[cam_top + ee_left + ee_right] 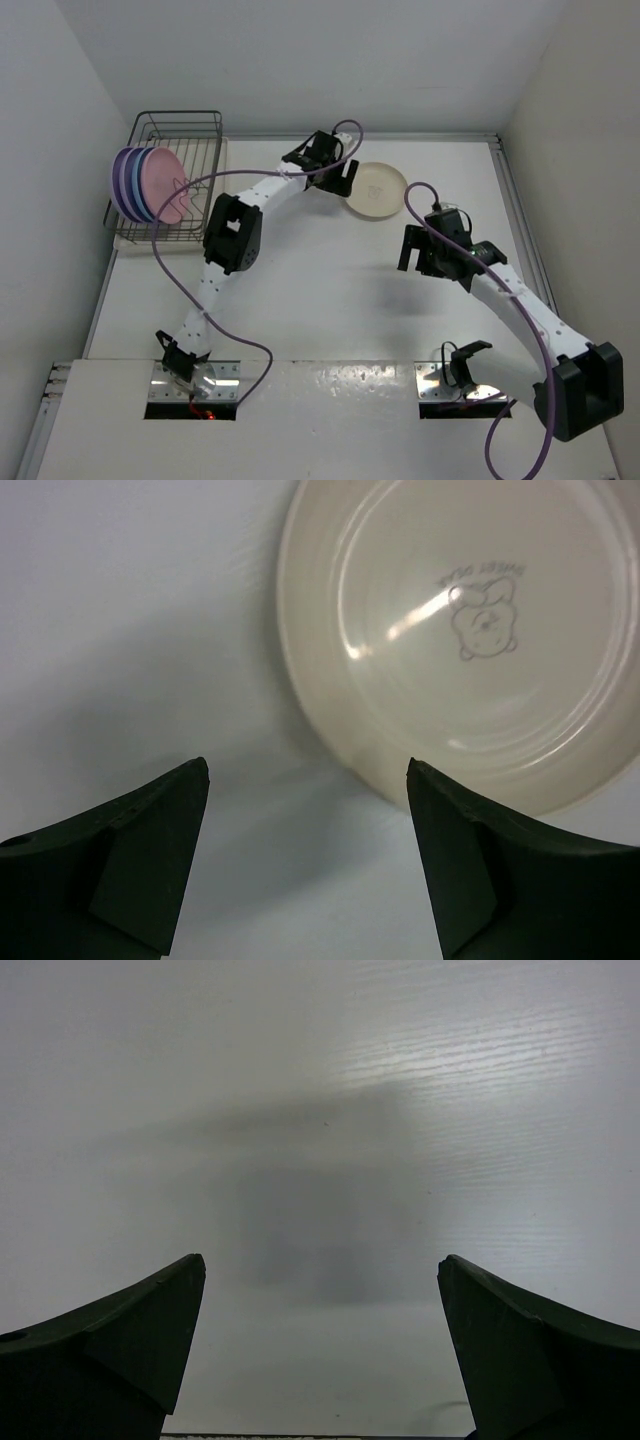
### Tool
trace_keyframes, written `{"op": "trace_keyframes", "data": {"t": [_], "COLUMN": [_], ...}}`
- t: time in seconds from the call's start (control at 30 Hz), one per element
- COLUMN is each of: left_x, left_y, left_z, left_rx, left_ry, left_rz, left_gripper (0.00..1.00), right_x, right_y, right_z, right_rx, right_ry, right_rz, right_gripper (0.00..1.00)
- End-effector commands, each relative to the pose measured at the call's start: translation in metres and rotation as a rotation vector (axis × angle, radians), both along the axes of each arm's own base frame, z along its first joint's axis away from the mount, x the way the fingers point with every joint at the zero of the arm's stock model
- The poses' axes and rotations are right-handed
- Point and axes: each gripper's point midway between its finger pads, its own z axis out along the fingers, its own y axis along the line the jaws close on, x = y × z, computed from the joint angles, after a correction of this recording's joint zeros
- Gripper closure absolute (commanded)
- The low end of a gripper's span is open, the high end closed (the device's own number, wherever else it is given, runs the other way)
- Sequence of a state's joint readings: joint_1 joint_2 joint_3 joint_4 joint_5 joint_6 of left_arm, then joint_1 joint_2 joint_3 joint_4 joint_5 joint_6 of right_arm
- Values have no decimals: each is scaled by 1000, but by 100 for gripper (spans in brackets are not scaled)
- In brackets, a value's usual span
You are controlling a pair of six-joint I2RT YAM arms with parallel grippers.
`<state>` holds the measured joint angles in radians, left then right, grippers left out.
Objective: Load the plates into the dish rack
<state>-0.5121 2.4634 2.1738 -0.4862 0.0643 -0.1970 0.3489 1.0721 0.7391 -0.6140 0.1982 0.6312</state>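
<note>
A cream plate (377, 190) lies flat on the white table, right of centre at the back. In the left wrist view the cream plate (470, 630) shows a small bear print. My left gripper (343, 180) hovers at the plate's left rim, open and empty (308, 780); its right finger is close to the rim. The dish rack (180, 125) stands at the back left. Two lilac plates (121, 180), a blue plate (136, 188) and a pink plate (160, 180) stand upright in it. My right gripper (418, 255) is open and empty over bare table (320, 1270).
White walls close in the table on the left, back and right. The rack's cream tray base (222, 150) shows along its right side. Purple cables (190, 290) loop over both arms. The arm mounts sit at the near edge.
</note>
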Motion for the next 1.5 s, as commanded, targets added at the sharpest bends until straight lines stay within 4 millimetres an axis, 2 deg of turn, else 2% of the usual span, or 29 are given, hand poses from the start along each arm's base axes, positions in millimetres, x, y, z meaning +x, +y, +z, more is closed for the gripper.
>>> {"op": "trace_keyframes", "data": {"t": [0.0, 0.13, 0.17, 0.2, 0.27, 0.33, 0.43, 0.47, 0.53, 0.57, 0.67, 0.77, 0.83, 0.87, 0.9, 0.93, 0.97, 1.0, 1.03, 1.07, 1.1, 1.2, 1.23, 1.27, 1.33, 1.37, 1.4, 1.43, 1.47], "left_x": [20, 19, 19, 26, 19, 22, 14, 12, 10, 10, 12, 28, 41, 45, 51, 53, 50, 47, 42, 34, 21, -4, -20, -31, -52, -73, -85, -97, -117], "left_y": [-29, -40, -44, -35, -41, -34, -36, -37, -38, -38, -31, 0, 31, 42, 67, 76, 96, 113, 125, 136, 162, 215, 236, 249, 283, 304, 323, 332, 347], "left_z": [33, 13, 19, 8, -1, -14, -24, -30, -32, -32, -28, 8, 38, 80, 129, 128, 181, 204, 232, 243, 286, 324, 355, 365, 368, 393, 374, 374, 397], "left_rx": [-190, -203, -201, -160, -104, -9, 29, 28, 19, 19, 40, 39, 38, 11, 19, 50, 64, 99, 172, 224, 261, 452, 478, 567, 716, 781, 886, 932, 959], "left_ry": [-58, -29, -46, -58, -65, -98, -82, -71, -54, -54, -64, -103, -133, -192, -279, -283, -378, -425, -493, -517, -593, -653, -702, -713, -690, -733, -674, -671, -722], "left_rz": [29, 24, 26, 76, 104, 141, 122, 114, 116, 116, 153, 222, 260, 270, 290, 281, 317, 332, 305, 305, 361, 423, 469, 462, 536, 581, 625, 652, 714], "left_gripper": [15, 15, 17, 18, 20, 23, 46, 62, 77, 89, 100, 100, 100, 100, 100, 100, 100, 100, 100, 100, 100, 100, 100, 100, 100, 100, 100, 100, 100], "right_x": [-5, -8, -7, -6, -5, -3, -1, -1, 1, 2, 5, 4, 6, 6, 9, 10, 12, 14, 15, 17, 17, 23, 24, 26, 29, 29, 30, 30, 30], "right_y": [-5, -7, -8, -8, -8, -9, -10, -9, -8, -8, -7, -9, -8, -7, -5, -4, 0, 2, 4, 5, 7, 12, 15, 17, 22, 27, 28, 31, 36], "right_z": [-3, -10, -10, -11, -12, -13, -16, -17, -18, -17, -14, -13, -13, -12, -11, -10, -7, -5, -3, 1, 3, 13, 16, 19, 25, 26, 28, 30, 31], "right_rx": [-14, -26, -30, -35, -44, -47, -56, -56, -56, -56, -52, -56, -50, -40, -24, -18, -2, 8, 15, 20, 24, 29, 32, 36, 49, 52, 58, 62, 69], "right_ry": [6, 29, 27, 32, 34, 43, 53, 55, 61, 60, 54, 51, 33, 27, 11, 6, -12, -16, -22, -39, -42, -78, -90, -100, -126, -132, -140, -148, -156], "right_rz": [-9, -9, -2, -6, 0, -1, 2, 7, 9, 10, 12, 7, 3, 3, -5, -11, 0, 3, 6, 9, 12, 29, 37, 41, 50, 61, 61, 69, 73], "right_gripper": [0, 0, 0, 0, 0, 0, 0, 0, 0, 0, 0, 0, 0, 0, 0, 0, 0, 0, 0, 0, 0, 0, 0, 0, 0, 0, 0, 0, 0]}}
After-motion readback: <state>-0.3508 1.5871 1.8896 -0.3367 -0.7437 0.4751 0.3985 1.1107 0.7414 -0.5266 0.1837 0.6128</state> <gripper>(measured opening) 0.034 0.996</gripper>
